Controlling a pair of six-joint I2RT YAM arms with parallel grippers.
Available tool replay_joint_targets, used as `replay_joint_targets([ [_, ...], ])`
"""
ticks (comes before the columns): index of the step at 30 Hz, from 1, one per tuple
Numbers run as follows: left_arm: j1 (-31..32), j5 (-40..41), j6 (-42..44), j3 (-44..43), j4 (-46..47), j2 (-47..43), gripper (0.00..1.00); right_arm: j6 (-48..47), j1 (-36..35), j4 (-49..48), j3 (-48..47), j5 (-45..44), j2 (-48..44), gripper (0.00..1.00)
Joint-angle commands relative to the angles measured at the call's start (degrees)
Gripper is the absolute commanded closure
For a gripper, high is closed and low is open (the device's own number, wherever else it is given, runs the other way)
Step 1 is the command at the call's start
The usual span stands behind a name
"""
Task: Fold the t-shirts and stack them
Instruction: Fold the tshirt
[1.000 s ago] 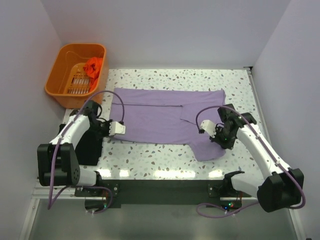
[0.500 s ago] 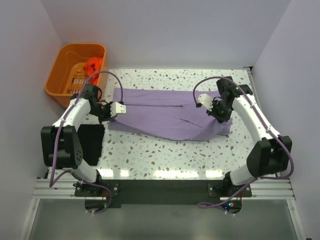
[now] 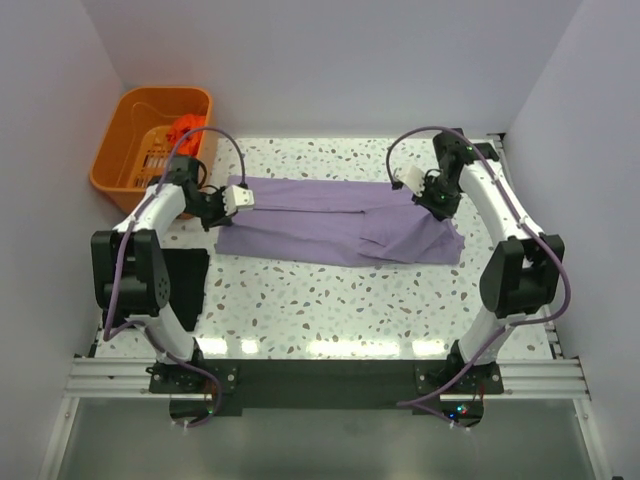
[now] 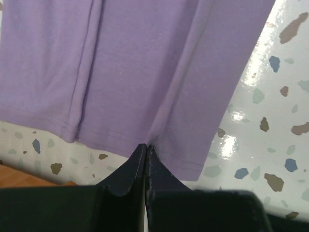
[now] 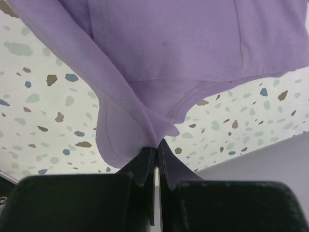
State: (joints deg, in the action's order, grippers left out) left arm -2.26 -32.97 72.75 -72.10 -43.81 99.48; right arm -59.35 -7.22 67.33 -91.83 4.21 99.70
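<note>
Speckled terrazzo, white with grey and brown chips, makes the table (image 3: pixel 330 300), glossy enough to throw glare along its near edge. Pale walls close it in at 9, 12 and 3 o'clock. A black rail runs across at 6 o'clock, where my bases stand.

The lilac t-shirt (image 3: pixel 320 225) lies as a long band across the far half of the table, from 10 to 2 o'clock. Its far edge is fairly straight, and its 2 o'clock end is bunched in overlapping layers. My left gripper (image 4: pixel 146 149) is pinched tight on the shirt's hemmed edge at the 10 o'clock end, with the fingertips meeting over the cloth. My right gripper (image 5: pixel 157 144) is clamped the same way on a thick fold at the 2 o'clock end, close to the wall at 3.

From the shirt's near hem down to the rail, bare terrazzo runs from 4 to 8 o'clock. The black t-shirt (image 3: pixel 185 285) sits at 8 o'clock by the table's left edge, partly behind my left arm. The orange basket (image 3: pixel 115 160) stands off the 10 o'clock corner, with the orange-red t-shirt (image 3: pixel 183 128) crumpled inside.
</note>
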Motion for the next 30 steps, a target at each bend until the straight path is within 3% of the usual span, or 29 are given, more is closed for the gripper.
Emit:
replay_joint_targets([
  [1,-0.6,-1.0,-3.0,-2.9,5.0,1.1,1.00,-1.6,0.1,-0.8,-4.4,0.6,1.5,1.00],
  [14,-1.2,-0.9,-3.3,-4.3,7.9,2.8,1.00,-2.6,0.5,-1.4,-12.6,-0.1,9.0,1.00],
  [22,-2.6,-5.3,0.8,-2.0,7.3,-1.4,1.00,-4.1,1.6,-0.4,-15.0,0.9,9.6,1.00],
  [30,-3.3,-3.8,0.6,0.3,10.1,-1.6,1.00,-4.4,2.4,-0.9,-15.6,2.3,9.6,1.00],
])
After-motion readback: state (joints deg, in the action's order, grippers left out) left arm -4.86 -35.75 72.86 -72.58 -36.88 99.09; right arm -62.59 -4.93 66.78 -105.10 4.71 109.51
